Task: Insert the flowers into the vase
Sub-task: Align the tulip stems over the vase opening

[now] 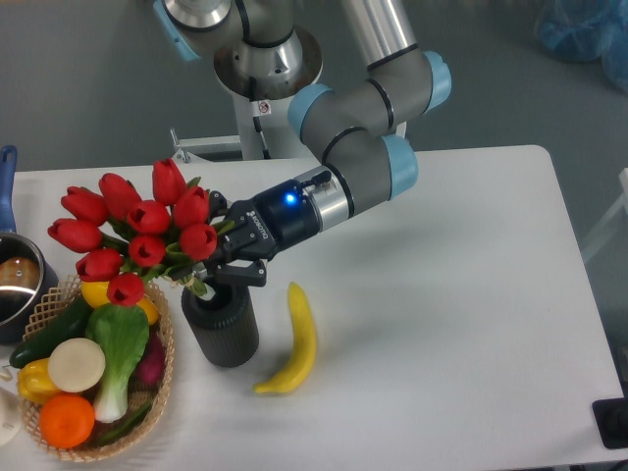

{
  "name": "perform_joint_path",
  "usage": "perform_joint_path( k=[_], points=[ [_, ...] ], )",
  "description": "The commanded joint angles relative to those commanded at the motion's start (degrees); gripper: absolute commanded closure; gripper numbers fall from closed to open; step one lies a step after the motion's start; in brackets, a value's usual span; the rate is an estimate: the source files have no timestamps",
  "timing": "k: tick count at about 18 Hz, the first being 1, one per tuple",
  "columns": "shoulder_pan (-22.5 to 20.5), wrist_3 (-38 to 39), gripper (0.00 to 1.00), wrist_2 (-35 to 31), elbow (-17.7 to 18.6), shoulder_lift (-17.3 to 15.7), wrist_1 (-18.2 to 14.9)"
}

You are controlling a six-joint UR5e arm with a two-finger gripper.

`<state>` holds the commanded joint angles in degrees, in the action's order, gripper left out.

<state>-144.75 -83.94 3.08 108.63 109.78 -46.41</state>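
Note:
The flowers (137, 231) are a bunch of red tulip buds with green stems and leaves, tilted to the left. Their stems run down toward the mouth of the vase (222, 324), a dark ribbed cylinder standing on the white table. My gripper (228, 263) is just above the vase's mouth and is shut on the stems near their lower end. The stem tips are hidden behind the fingers and the vase rim, so I cannot tell how deep they sit.
A yellow banana (296, 341) lies just right of the vase. A woven basket (162, 378) of vegetables and fruit stands at the left, touching the area under the buds. A pot with a blue handle (14, 280) is at the far left edge.

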Motion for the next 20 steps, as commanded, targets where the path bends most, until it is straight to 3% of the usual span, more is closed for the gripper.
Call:
perform_joint_path(
  k=[20],
  points=[
    [-1.32, -0.26, 0.82, 0.35, 5.01, 0.79, 0.00]
  ],
)
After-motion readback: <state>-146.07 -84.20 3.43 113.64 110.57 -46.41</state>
